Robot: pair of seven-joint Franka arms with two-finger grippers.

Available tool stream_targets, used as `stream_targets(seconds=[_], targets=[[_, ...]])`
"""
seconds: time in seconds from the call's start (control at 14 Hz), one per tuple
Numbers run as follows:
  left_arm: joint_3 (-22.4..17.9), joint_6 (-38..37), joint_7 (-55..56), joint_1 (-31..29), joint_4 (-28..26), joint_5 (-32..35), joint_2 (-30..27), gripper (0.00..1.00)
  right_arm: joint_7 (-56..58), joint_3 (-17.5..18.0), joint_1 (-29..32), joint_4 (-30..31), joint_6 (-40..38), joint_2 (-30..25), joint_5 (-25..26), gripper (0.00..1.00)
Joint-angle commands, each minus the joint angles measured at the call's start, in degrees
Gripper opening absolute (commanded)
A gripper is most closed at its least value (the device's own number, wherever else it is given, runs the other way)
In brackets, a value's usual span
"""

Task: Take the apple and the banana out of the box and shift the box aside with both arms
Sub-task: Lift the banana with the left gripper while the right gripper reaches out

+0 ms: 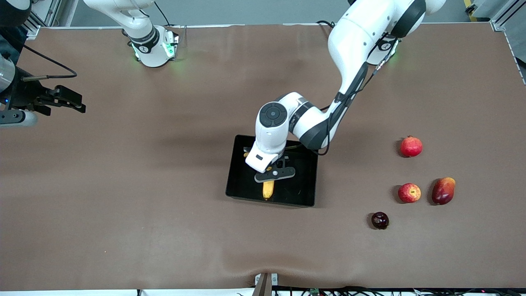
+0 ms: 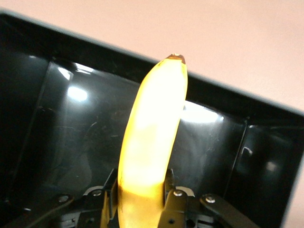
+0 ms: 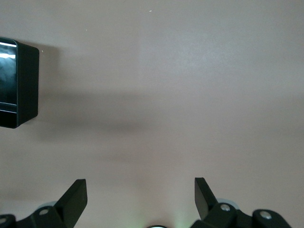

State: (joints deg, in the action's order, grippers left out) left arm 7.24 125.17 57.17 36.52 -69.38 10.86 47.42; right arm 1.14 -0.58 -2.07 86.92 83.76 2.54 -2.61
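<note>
The black tray (image 1: pixel 240 187) lies mid-table. My left gripper (image 1: pixel 270 174) reaches down into it and is shut on the yellow banana (image 1: pixel 268 189), whose free end points toward the tray's wall nearest the front camera. In the left wrist view the banana (image 2: pixel 153 123) runs out from between the two fingers (image 2: pixel 174 202) over the glossy tray floor (image 2: pixel 57 142). The red apple with yellow patches (image 1: pixel 409 193) sits on the table toward the left arm's end. My right gripper (image 1: pixel 76 102) is open and empty over bare table at the right arm's end; the right wrist view shows it (image 3: pixel 140 194) wide apart.
A red pomegranate (image 1: pixel 411 146), a red-yellow mango-like fruit (image 1: pixel 443 190) and a dark plum (image 1: pixel 380 220) lie around the apple. A corner of the tray (image 3: pixel 21 88) shows in the right wrist view. Brown mat covers the table.
</note>
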Motion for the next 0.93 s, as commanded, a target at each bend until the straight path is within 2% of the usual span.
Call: stream_targets(seconds=[0.0, 0.22, 0.57, 0.86], targets=[[0.4, -3.1, -0.7, -2.2, -0.9, 0.2, -4.0, 0.00, 0.3, 0.4, 0.7, -0.8, -0.3, 0.2, -0.3, 1.00], [0.3, -5.5, -4.1, -5.4, -1.4, -1.9, -8.9, 0.00, 0.3, 0.4, 0.7, -0.8, -0.3, 0.2, -0.3, 1.00], [0.1, -14.8, -18.7, -15.1, -3.1, -9.2, -16.6, 0.00, 0.2, 0.6, -0.3, -0.7, 2.4, 1.1, -2.2, 1.00], [0.2, -19.2, -32.7, -24.6, -9.9, -9.4, -22.4, 0.00, 0.2, 0.8, -2.1, -0.7, 6.1, 6.0, -6.8, 1.00]])
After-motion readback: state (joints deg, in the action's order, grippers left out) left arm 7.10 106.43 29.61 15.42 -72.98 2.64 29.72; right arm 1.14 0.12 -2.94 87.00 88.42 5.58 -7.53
